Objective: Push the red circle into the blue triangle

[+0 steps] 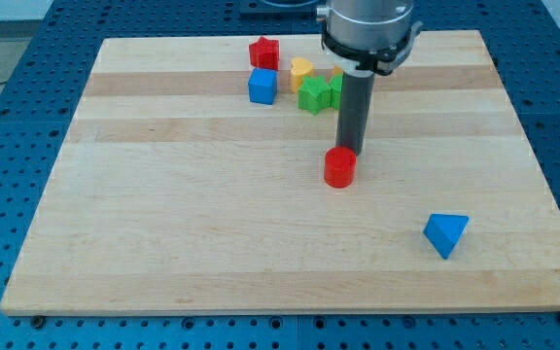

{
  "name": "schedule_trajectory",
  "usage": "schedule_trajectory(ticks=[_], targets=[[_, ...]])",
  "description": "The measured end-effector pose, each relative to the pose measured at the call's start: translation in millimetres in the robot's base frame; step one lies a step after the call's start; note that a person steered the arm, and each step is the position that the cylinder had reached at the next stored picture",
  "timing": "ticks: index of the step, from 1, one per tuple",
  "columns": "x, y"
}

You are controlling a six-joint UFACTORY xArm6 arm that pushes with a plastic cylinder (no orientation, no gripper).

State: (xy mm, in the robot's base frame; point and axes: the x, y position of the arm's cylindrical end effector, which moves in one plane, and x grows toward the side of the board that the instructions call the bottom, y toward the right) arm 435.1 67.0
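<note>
The red circle (339, 167), a short red cylinder, sits near the middle of the wooden board (163, 214). My tip (347, 151) is right behind it, touching or almost touching its top edge on the side toward the view's top. The blue triangle (445, 233) lies toward the view's bottom right, well apart from the red circle.
A cluster near the view's top: a red star-like block (264, 52), a blue cube (262, 86), a yellow block (301, 70) and a green block (315, 94), partly behind the rod. The arm's body (369, 34) hangs over the top edge.
</note>
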Motion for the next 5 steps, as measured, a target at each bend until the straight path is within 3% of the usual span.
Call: schedule_trajectory(ticks=[1,5], targets=[[6.6,-47.6],[87.0,2.8]])
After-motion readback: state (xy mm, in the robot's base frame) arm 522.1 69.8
